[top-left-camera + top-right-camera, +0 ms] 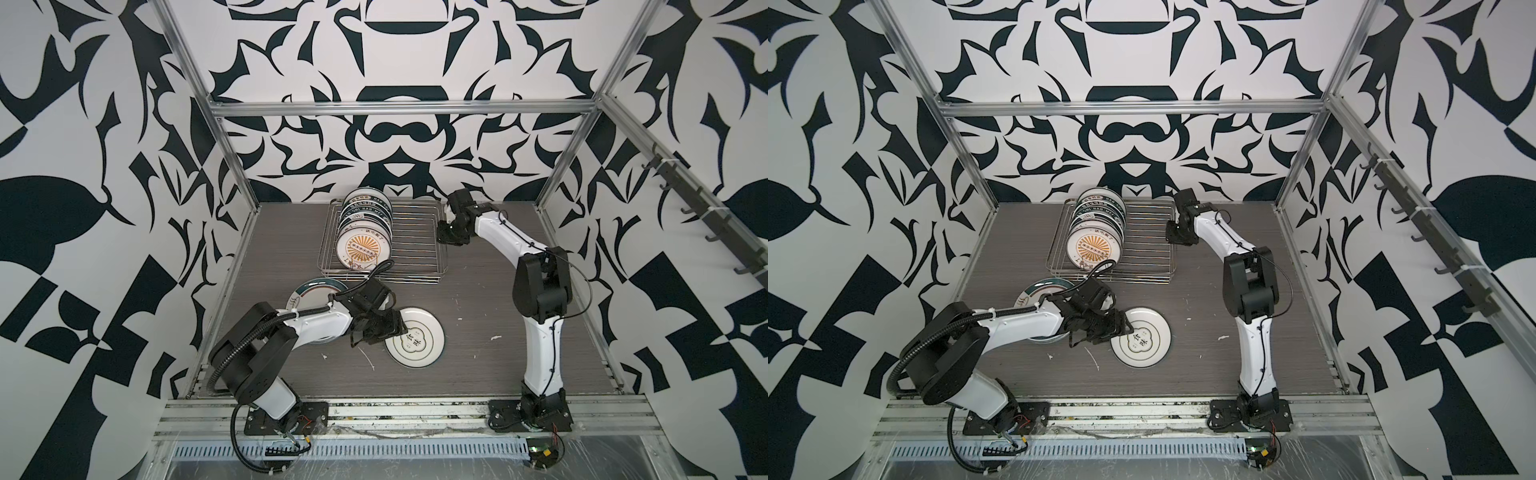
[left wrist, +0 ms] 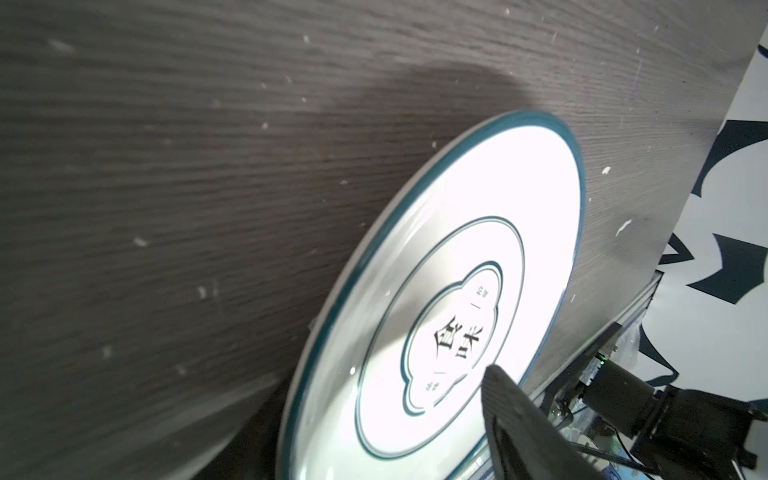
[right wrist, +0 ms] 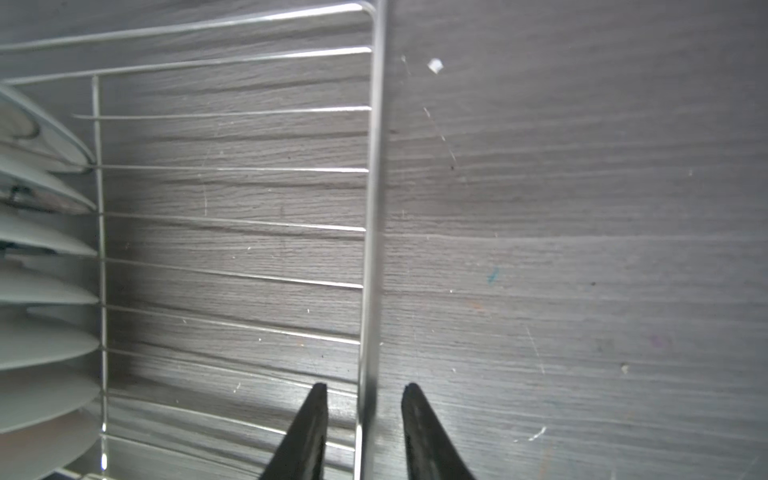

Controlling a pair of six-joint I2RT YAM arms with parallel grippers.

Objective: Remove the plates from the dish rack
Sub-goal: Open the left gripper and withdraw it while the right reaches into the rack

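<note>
In both top views the dish rack [image 1: 415,232] [image 1: 1146,243] stands at the back of the table, with several plates [image 1: 365,226] [image 1: 1096,226] upright in a row along its left side, an orange sunburst plate [image 1: 359,249] in front. A white plate with a teal rim [image 1: 417,338] [image 1: 1142,338] [image 2: 457,270] lies flat on the table. My left gripper [image 1: 397,326] [image 1: 1121,326] is open at its left edge, one finger [image 2: 511,407] above it. A larger plate [image 1: 309,293] lies partly under the left arm. My right gripper [image 3: 363,388] [image 1: 446,239] is open, astride the rack's right rim [image 3: 374,208] without touching it.
Aluminium frame posts [image 1: 232,158] and patterned walls enclose the grey wood-grain table [image 1: 478,332]. The right half of the rack holds no plates. Small white flecks [image 1: 495,337] lie on the table. The arm bases [image 1: 532,409] sit on the front rail.
</note>
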